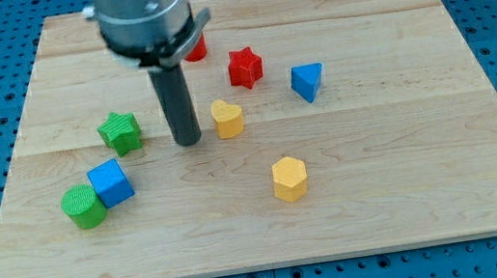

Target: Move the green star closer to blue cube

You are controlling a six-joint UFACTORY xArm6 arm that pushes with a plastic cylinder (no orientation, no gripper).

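The green star (120,132) lies on the wooden board at the view's left. The blue cube (110,183) lies just below it, a small gap apart, touching a green cylinder (83,206) on its left. My tip (189,142) rests on the board to the right of the green star, about a block's width away, and just left of a yellow heart (227,119).
A red star (244,67) and a blue triangle block (308,81) lie right of the rod. A red block (196,49) is partly hidden behind the arm. A yellow hexagon (289,178) lies lower centre. The wooden board (430,182) sits on a blue pegboard.
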